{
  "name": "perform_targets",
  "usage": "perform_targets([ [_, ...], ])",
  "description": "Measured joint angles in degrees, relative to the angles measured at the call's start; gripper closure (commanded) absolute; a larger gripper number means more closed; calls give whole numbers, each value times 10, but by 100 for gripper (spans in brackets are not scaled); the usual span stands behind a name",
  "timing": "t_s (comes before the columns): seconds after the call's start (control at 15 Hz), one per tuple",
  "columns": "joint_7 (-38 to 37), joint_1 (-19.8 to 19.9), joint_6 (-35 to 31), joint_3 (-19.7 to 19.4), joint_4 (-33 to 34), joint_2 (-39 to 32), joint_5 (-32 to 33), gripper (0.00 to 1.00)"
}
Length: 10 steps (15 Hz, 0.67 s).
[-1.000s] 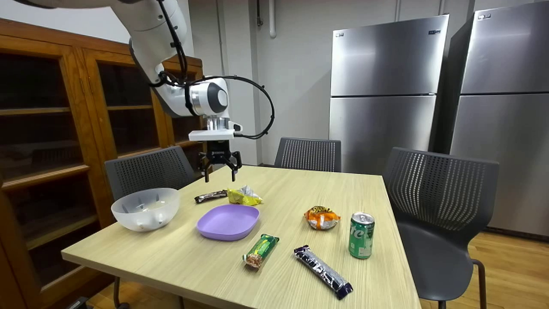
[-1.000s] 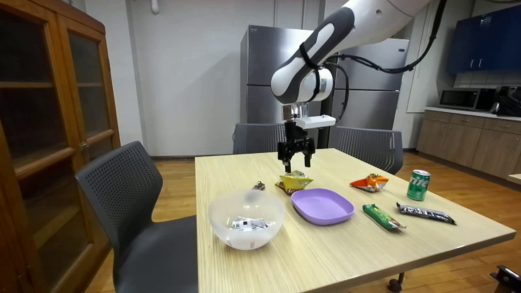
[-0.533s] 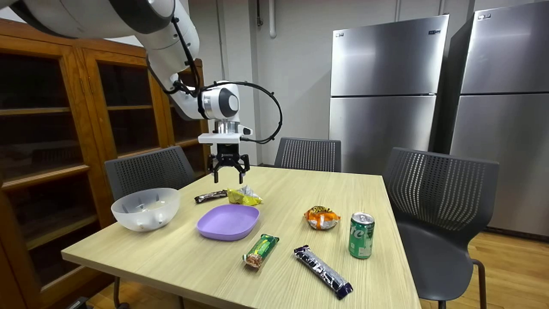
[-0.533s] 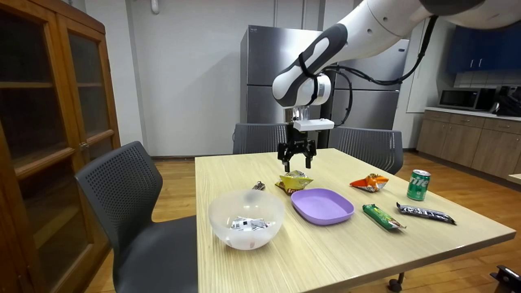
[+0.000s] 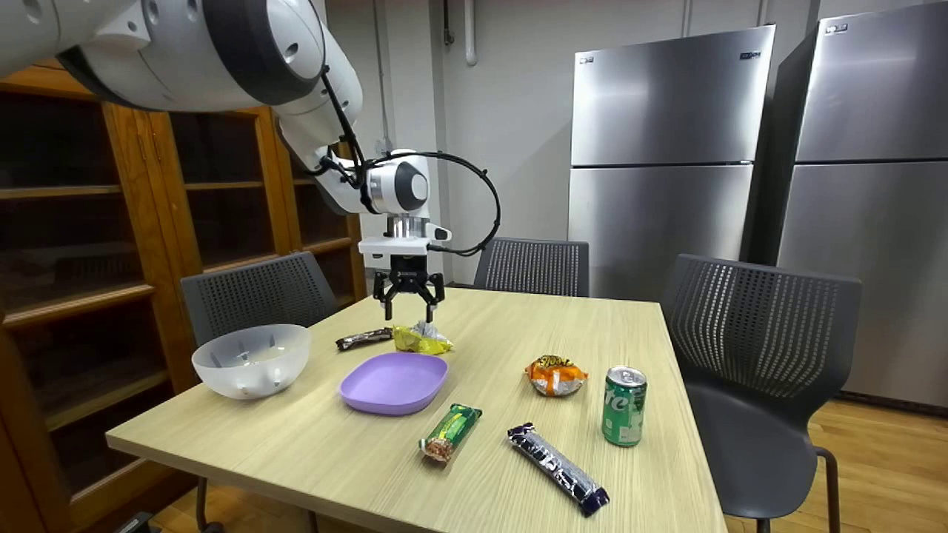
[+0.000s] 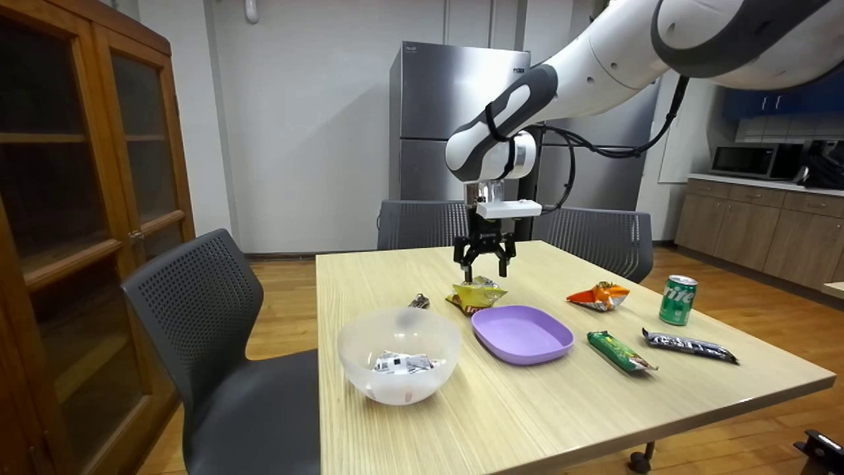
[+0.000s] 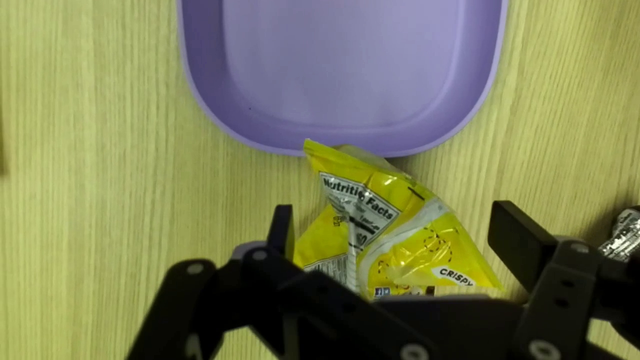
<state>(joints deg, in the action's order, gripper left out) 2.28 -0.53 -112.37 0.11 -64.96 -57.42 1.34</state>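
Note:
My gripper (image 7: 395, 230) stands wide open with nothing held, its fingers (image 7: 522, 240) to either side of a crumpled yellow snack bag (image 7: 425, 250) in the wrist view. Part of that bag is hidden behind the gripper's body. In both exterior views the gripper (image 5: 409, 317) (image 6: 485, 274) hangs, pointing down, just over the yellow bag (image 5: 422, 342) (image 6: 476, 298), which rests on the table. Right beside the bag lies a shallow purple plate (image 5: 392, 381) (image 7: 345, 65). A small dark wrapped bar (image 5: 364, 339) (image 7: 622, 237) sits on the bag's other side.
A frosted bowl (image 6: 399, 386) holding a silvery wrapper (image 6: 403, 363) stands near the plate. Farther along the table are a green wrapped bar (image 5: 452, 433), a dark purple bar (image 5: 558, 468), an orange bag (image 5: 555, 376) and a green can (image 5: 624, 407). Chairs (image 5: 755, 340) surround the table.
The arm has come down and shifted sideways, bringing the gripper over the yellow bag. Its jaws have stayed apart, and the objects on the table have not moved.

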Motion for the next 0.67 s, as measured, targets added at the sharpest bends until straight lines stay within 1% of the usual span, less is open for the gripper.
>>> perform_targets([
  [0.4, -1, 1, 23, -1, 55, -43, 0, 0],
  [0.47, -1, 1, 27, -1, 63, -48, 0, 25],
  [0.53, -1, 2, 30, -1, 69, -52, 0, 26],
  [0.67, -2, 2, 32, -1, 80, -57, 0, 42],
])
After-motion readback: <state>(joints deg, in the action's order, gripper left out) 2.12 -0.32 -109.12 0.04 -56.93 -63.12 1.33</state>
